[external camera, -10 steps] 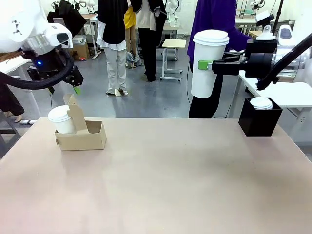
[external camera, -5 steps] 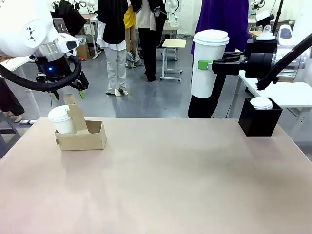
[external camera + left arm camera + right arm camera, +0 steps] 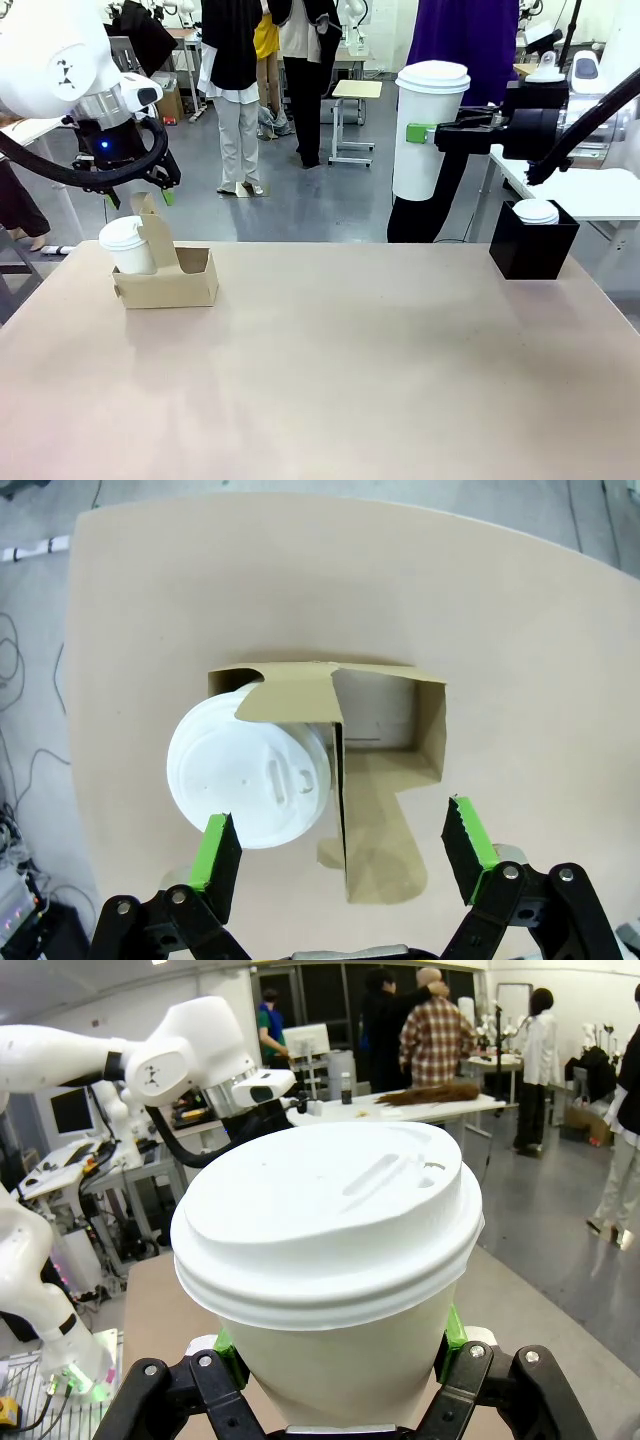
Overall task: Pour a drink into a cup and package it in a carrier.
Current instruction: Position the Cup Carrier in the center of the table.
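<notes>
Two white lidded cups are on view. One, the tall cup, hangs upright in the air at about one o'clock above the table. It is pinched just above mid-height between the green pads of the right gripper, whose arm reaches in from three o'clock. In the right wrist view the pads press its wall on both sides just below the lid.

The second cup stands in the carrier, which rests on the table at about ten o'clock. Seen from the left wrist, this cup fills the slot at nine o'clock of the upright handle, and the slot on the handle's other side, toward one o'clock, is bare cardboard.

Directly above the carrier hovers the left gripper, jaws spread wide and holding nothing, one green pad to each side of the handle's line. Whether a pad touches the handle tip cannot be told.

At two o'clock on the table sits a black box with a white lid showing at its top, well apart from the carrier.
</notes>
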You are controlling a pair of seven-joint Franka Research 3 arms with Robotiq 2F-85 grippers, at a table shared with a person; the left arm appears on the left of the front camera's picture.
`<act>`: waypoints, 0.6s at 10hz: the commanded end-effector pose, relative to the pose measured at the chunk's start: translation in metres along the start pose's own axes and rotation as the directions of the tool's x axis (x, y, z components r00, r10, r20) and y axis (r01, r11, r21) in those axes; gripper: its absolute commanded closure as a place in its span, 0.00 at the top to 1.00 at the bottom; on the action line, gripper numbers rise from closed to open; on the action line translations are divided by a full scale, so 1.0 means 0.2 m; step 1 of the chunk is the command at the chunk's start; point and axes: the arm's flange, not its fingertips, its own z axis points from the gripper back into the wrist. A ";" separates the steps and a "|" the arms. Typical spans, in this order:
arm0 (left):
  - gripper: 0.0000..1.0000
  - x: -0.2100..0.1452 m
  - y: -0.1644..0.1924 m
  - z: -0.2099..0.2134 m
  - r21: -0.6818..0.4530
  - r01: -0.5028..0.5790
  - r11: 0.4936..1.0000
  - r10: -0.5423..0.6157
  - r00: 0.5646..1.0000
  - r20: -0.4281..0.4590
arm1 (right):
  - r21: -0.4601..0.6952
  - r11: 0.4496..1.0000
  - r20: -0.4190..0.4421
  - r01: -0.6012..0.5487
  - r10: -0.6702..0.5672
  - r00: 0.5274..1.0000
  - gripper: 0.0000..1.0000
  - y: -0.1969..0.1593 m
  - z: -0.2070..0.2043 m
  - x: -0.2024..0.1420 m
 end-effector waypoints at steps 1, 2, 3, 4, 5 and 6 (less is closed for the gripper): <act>1.00 0.06 -0.04 0.00 0.054 -0.068 0.996 0.068 0.998 -0.010 | -0.008 1.000 0.005 -0.009 0.009 1.000 0.81 0.01 -0.01 0.02; 0.40 0.08 -0.05 -0.01 0.077 -0.101 0.992 0.104 0.994 -0.026 | -0.008 1.000 0.005 -0.009 0.009 1.000 0.81 0.01 -0.01 0.02; 0.40 0.08 -0.05 -0.02 0.075 -0.112 0.991 0.114 0.993 -0.023 | -0.008 1.000 0.005 -0.009 0.009 1.000 0.81 0.01 -0.01 0.02; 0.00 0.09 -0.05 -0.02 0.081 -0.127 0.989 0.129 0.991 -0.022 | -0.008 1.000 0.005 -0.009 0.009 1.000 0.81 0.01 -0.01 0.02; 0.37 0.10 -0.04 -0.04 0.079 -0.115 0.990 0.119 0.992 -0.041 | -0.008 1.000 0.005 -0.009 0.009 1.000 0.81 0.01 -0.01 0.02; 0.00 0.11 -0.04 -0.05 0.077 -0.118 0.990 0.122 0.992 -0.042 | -0.008 1.000 0.005 -0.009 0.009 1.000 0.81 0.01 -0.01 0.02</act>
